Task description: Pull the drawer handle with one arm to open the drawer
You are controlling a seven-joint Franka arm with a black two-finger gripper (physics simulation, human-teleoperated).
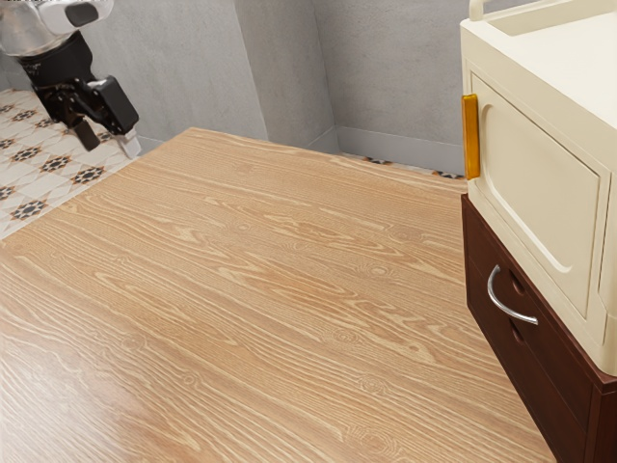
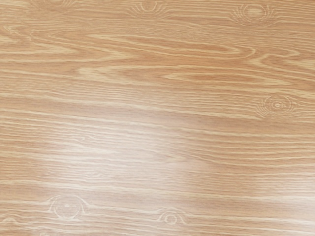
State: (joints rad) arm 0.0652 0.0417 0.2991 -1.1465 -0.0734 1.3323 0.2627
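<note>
My gripper (image 1: 108, 144) hangs at the exterior view's upper left, beyond the table's corner, its two fingers apart and nothing between them. Far from it, at the exterior view's right, a dark brown drawer unit (image 1: 555, 394) carries a curved silver handle (image 1: 501, 303) on its front. The drawer front looks flush with the unit, and the handle stands well away from my hand. In the wrist view my hand looks onto bare wood grain of the table (image 2: 157, 118).
On top of the brown unit stands a cream cabinet (image 1: 540, 164) with an orange upright handle (image 1: 470, 137) at its door's edge. A wide wooden table (image 1: 280, 289) stretches between the gripper and the unit. Grey walls (image 1: 386, 68) rise behind.
</note>
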